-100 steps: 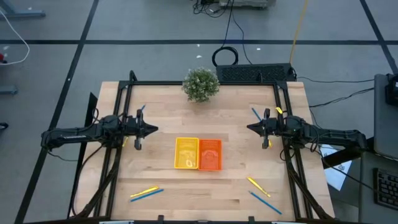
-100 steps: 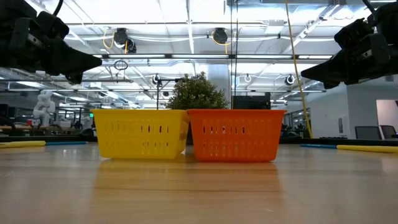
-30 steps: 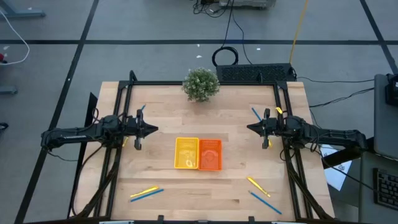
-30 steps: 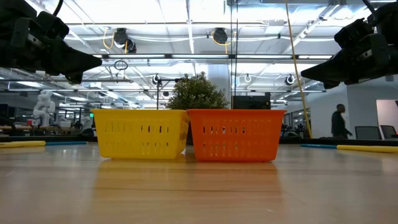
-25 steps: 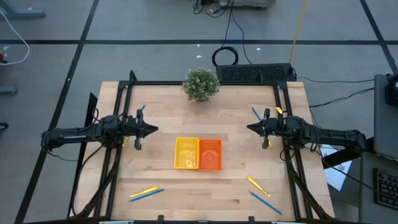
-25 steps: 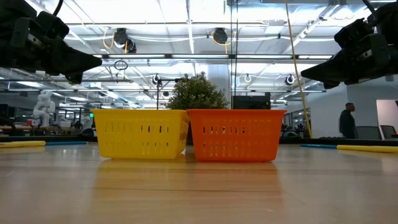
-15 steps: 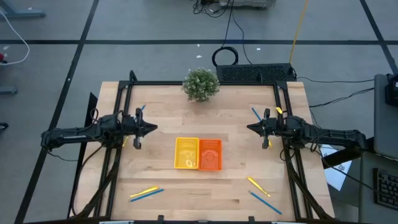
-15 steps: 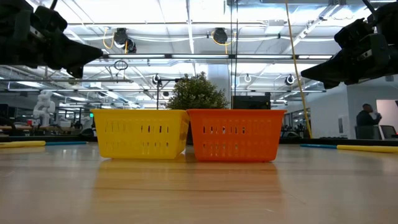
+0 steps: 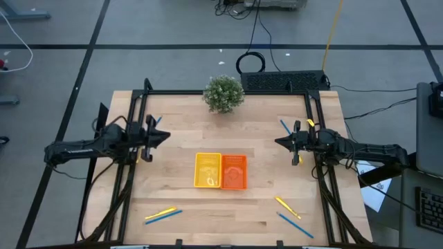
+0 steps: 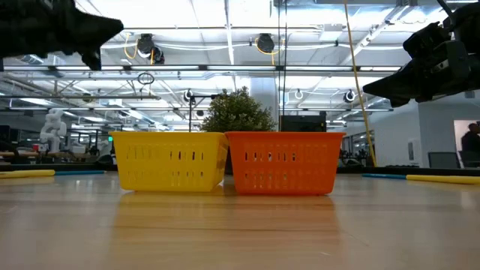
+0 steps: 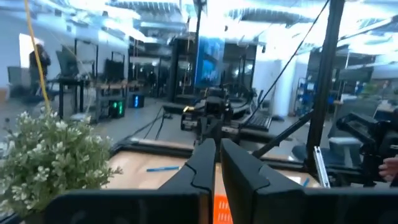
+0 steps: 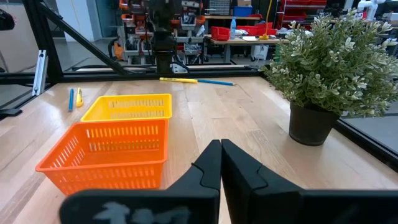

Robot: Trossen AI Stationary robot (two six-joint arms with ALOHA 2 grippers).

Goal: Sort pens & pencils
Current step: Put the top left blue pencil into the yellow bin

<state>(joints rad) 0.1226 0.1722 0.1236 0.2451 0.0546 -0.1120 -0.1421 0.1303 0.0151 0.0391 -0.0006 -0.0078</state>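
Several blue and yellow sticks lie flat on the wooden table in pairs. One pair [image 9: 163,215] is near the near-left corner and one [image 9: 288,214] near the near-right corner. A blue one [image 9: 284,127] lies by the right arm, another blue one [image 9: 158,122] by the left. My left gripper [image 9: 168,134] hangs shut, high above the table's left side [image 11: 216,144]. My right gripper [image 9: 276,142] hovers shut over the right side [image 12: 221,143]. Both point toward the table's middle and touch nothing.
A yellow basket [image 9: 208,170] and an orange basket [image 9: 234,171] stand side by side mid-table. A potted plant [image 9: 223,93] stands at the far edge. A black frame [image 9: 228,93] borders the table. Bare wood lies around the baskets. A person [image 10: 472,142] shows in the room behind.
My left gripper has risen and tipped upward, drawing slightly toward the table's left and far edges; in the low view it has climbed to the picture's top. My right arm has kept still. A person in the room behind has walked to the right.
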